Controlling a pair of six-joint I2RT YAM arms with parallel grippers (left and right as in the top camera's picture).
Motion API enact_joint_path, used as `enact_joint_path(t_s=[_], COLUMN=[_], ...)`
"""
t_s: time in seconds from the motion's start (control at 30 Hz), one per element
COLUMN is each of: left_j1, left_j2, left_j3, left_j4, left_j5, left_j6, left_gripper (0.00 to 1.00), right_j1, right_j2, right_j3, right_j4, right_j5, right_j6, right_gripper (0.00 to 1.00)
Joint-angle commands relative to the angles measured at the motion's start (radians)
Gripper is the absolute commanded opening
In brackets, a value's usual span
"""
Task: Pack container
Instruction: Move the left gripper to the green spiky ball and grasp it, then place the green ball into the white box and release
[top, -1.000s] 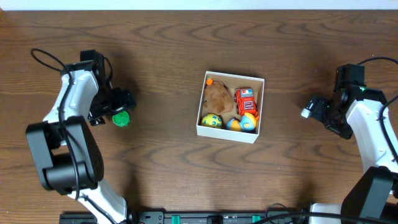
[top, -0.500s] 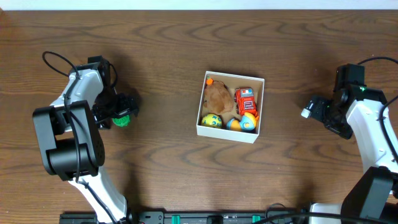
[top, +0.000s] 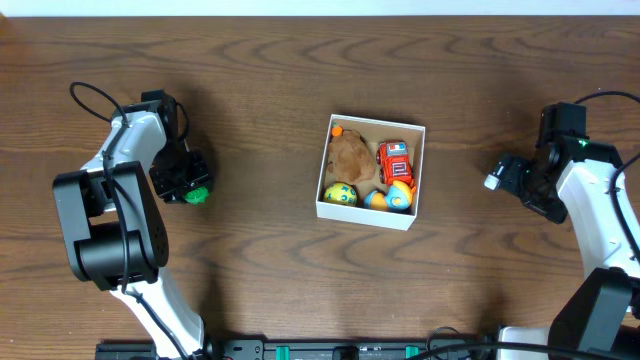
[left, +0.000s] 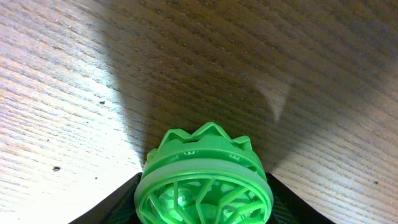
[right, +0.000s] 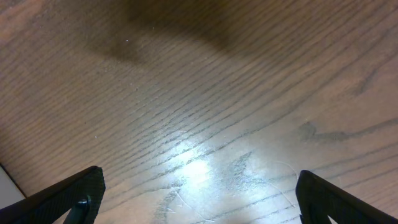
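Container (top: 365, 217) at centre; green toy (left: 204, 183) in left hand (top: 190, 186), well apart.

No legible text or labels.

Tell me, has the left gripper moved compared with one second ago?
Yes. Seen from overhead, the left gripper has shifted down the picture onto the green toy, which has kept its place relative to the container.

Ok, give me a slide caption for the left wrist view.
Dark jaws flank a green latticed toy, with the wood-grain table behind.
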Motion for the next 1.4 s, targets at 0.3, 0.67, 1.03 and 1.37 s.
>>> enact_joint_path(t_s=[0.3, 0.67, 1.03, 1.37], left_j1=[-0.014, -0.313, -0.747, -0.826], left_j2=[-0.08, -0.495, -0.439, -0.304], left_j3=[0.05, 0.09, 0.089, 0.089], left_j4=[-0.037, 0.007, 0.114, 0.109], left_j5=[0.003, 0.003, 0.003, 0.002], left_j6=[0.0, 0.08, 0.178, 0.178], left_gripper=[0.46, 0.42, 0.42, 0.76], right_j1=[-0.005, -0.005, -0.005, -0.005], right_j2=[-0.005, -0.005, -0.005, -0.005], right_j3=[0.006, 0.006, 0.006, 0.006], right_j4=[-0.001, 0.003, -0.001, 0.0], right_j5=[-0.001, -0.001, -0.005, -0.005], right_j6=[-0.015, -0.015, -0.015, -0.03], right_gripper=[0.99, 0.99, 0.99, 0.99])
